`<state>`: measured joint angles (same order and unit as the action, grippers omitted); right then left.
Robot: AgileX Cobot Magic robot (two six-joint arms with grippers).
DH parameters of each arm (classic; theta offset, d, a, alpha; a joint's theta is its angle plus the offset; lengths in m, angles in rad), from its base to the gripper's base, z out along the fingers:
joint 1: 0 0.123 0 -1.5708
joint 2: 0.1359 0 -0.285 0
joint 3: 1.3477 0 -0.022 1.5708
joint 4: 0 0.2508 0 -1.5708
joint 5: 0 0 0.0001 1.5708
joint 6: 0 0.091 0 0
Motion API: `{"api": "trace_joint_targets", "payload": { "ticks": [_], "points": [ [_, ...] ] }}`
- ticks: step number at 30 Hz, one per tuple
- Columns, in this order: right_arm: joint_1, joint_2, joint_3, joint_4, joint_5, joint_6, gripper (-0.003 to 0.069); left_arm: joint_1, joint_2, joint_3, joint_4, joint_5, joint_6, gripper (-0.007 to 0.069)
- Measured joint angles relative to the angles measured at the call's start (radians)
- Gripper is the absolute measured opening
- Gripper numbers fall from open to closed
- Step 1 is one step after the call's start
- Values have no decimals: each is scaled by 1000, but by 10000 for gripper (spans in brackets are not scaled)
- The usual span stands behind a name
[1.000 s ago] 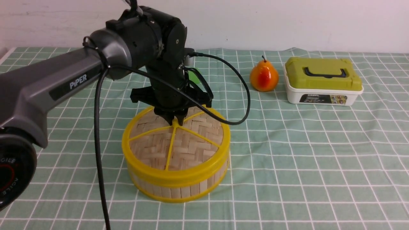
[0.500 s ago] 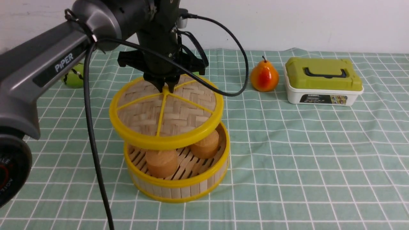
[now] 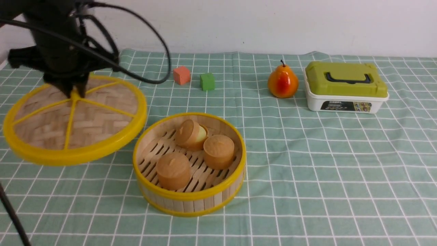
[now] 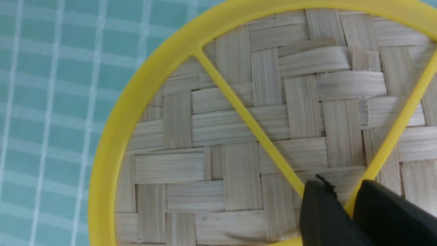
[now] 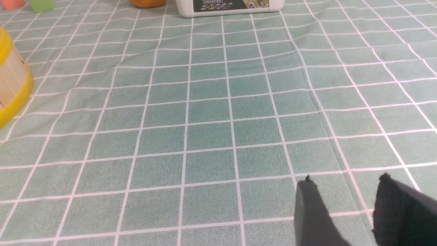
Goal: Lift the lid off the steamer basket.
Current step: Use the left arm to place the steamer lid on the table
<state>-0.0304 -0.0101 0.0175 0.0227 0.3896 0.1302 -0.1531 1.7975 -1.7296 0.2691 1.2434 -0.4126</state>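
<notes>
Left pincer (image 3: 75, 93): fingers pressed in on the centre of the lid (image 3: 99, 112), where the yellow spokes (image 4: 251, 121) meet. In the left wrist view a strip of yellow sits between the two black fingertips (image 4: 321, 208).

Lid: hangs tilted from that pincer on the robot's left side of the table, beside the steamer basket (image 3: 191, 201) and not over it. Whether its near rim touches the cloth cannot be told.

Steamer basket: uncovered, standing on the cloth near the middle of the table. Three brown round cakes (image 3: 173, 170) lie on its slatted floor, one tipped on its side.

Right pincer (image 5: 344, 181): fingers spread, only cloth between them, low over a bare stretch of table.

Surface: table covered with a pale green cloth (image 3: 307, 171) printed in a white grid, with a few creases and a rippled far edge.

Room: plain white wall (image 3: 273, 24) directly behind the table.

Far side of cloth: red cube (image 3: 181, 75), green cube (image 3: 207, 81), orange-red pear (image 3: 282, 83), white box (image 3: 344, 101) with an olive-green handled cover.
</notes>
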Motion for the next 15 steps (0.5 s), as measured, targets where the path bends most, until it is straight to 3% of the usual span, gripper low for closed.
{"api": "trace_joint_targets", "payload": {
  "ticks": [4, 9, 15],
  "points": [
    [0, 0, 0, 0, 0, 0, 241, 54, -5, 125, 5, -12, -32, 112],
    [0, 0, 0, 0, 0, 0, 241, 65, -3, 287, 2, -202, -73, 112],
    [0, 0, 0, 0, 0, 0, 241, 65, 40, 308, 12, -315, -81, 112]
  ]
}}
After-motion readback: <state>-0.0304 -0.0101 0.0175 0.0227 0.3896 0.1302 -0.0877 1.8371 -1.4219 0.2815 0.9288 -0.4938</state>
